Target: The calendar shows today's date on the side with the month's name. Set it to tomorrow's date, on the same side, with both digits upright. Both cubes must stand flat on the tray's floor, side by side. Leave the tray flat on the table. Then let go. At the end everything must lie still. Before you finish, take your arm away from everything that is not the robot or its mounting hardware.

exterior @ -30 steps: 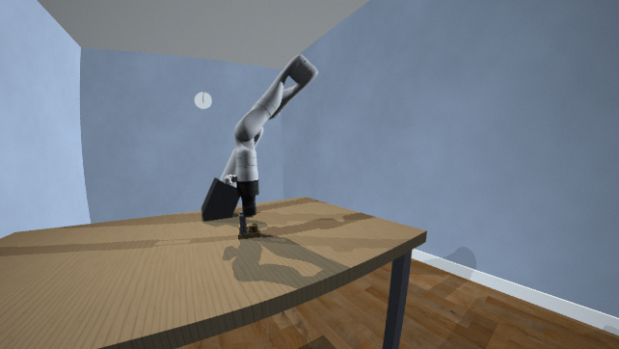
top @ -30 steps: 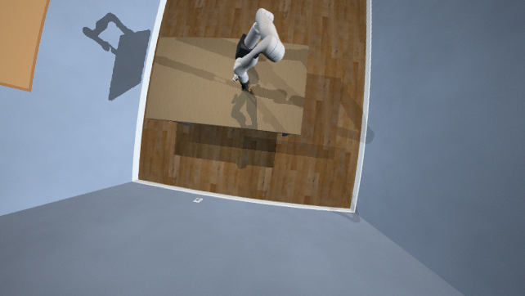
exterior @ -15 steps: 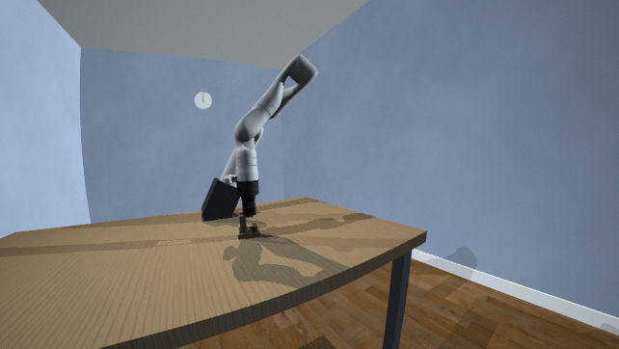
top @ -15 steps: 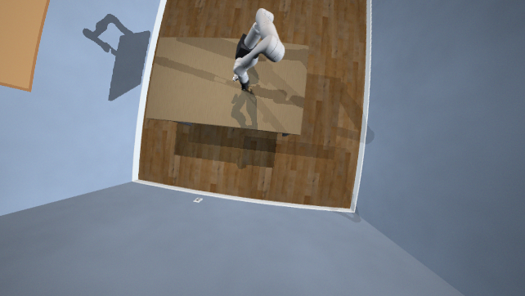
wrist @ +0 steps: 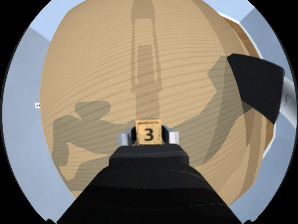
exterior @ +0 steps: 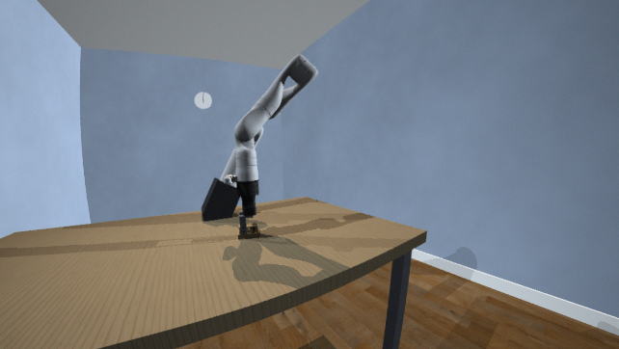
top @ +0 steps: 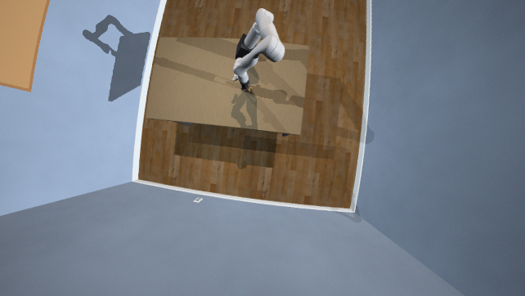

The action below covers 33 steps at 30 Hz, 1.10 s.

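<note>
Straddling is seen in wrist view: fingers (top: 245,86) (exterior: 242,223) are set wide at approx. 9 & 3 o'clock of the "3" cube (wrist: 148,134), w/ slight gaps. Any lift/turn must be preceded by centred closing, i.e. across that line.

You can see a tan cube (wrist: 148,133) at the wrist view's lower centre, its visible face showing a dark 3.
</note>
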Each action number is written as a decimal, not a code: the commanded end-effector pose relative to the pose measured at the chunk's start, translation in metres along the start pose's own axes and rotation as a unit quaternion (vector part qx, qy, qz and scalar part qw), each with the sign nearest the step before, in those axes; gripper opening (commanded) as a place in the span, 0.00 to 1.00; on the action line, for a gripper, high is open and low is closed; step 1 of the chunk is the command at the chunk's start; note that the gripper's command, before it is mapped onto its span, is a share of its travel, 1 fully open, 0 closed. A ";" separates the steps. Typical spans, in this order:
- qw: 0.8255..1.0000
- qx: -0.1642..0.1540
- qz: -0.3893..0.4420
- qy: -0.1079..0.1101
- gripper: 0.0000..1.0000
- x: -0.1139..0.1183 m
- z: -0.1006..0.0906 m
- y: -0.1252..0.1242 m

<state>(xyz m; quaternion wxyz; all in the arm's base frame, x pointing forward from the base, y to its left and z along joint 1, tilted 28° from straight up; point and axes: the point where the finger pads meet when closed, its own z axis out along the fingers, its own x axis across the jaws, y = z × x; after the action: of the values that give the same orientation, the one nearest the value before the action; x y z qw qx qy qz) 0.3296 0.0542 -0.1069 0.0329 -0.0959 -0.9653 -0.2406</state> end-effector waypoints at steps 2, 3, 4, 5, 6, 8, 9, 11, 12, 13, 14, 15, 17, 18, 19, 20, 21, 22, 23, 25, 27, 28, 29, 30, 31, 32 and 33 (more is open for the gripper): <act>1.000 0.000 0.000 -0.001 0.90 -0.001 -0.001 0.000; 1.000 0.000 0.000 -0.001 0.90 -0.001 -0.002 0.000; 1.000 0.000 0.000 -0.001 0.90 -0.001 -0.004 0.000; 1.000 0.000 0.000 -0.001 0.90 -0.001 -0.006 0.000; 1.000 0.000 0.000 -0.001 0.90 -0.001 -0.009 0.000; 1.000 0.000 0.000 -0.001 0.90 -0.001 -0.013 0.000; 1.000 0.000 0.000 -0.001 0.90 -0.001 -0.013 0.000; 1.000 0.000 0.000 -0.001 0.90 -0.001 -0.021 0.000; 1.000 0.000 0.000 -0.001 0.90 -0.001 -0.026 0.000; 1.000 0.000 0.000 -0.001 0.90 -0.001 -0.031 0.000; 1.000 0.000 0.000 -0.001 0.90 -0.001 -0.037 0.000; 1.000 0.000 0.000 -0.001 0.90 -0.001 -0.042 0.000; 1.000 0.000 0.000 -0.001 0.90 0.000 -0.053 0.000; 1.000 0.000 0.000 -0.001 0.90 0.000 -0.059 0.000; 1.000 0.000 0.000 -0.001 0.90 0.000 -0.064 0.000; 1.000 0.000 0.000 -0.001 0.90 0.000 -0.069 0.000; 1.000 0.000 0.000 -0.001 0.90 0.000 -0.073 0.000; 1.000 0.000 0.000 -0.001 0.90 0.000 -0.077 0.000; 1.000 0.000 0.000 -0.001 0.90 0.000 -0.080 0.000; 1.000 0.000 0.000 -0.001 0.90 0.000 -0.083 0.000; 1.000 0.000 0.000 -0.001 0.90 0.000 -0.086 0.000; 1.000 0.000 0.000 -0.001 0.90 0.000 -0.088 0.000; 1.000 0.000 0.000 -0.001 0.90 0.000 -0.089 0.000; 1.000 0.000 0.000 -0.001 0.90 0.000 -0.090 0.000; 1.000 0.000 0.000 -0.001 0.90 0.000 -0.090 0.000; 1.000 0.000 0.000 -0.001 0.90 0.000 -0.091 0.000; 1.000 0.000 0.000 -0.001 0.90 0.000 -0.091 0.000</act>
<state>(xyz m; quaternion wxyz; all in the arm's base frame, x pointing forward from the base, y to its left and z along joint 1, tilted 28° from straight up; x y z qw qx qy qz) 0.3294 0.0119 -0.0293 0.0354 -0.0967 -0.9652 -0.2403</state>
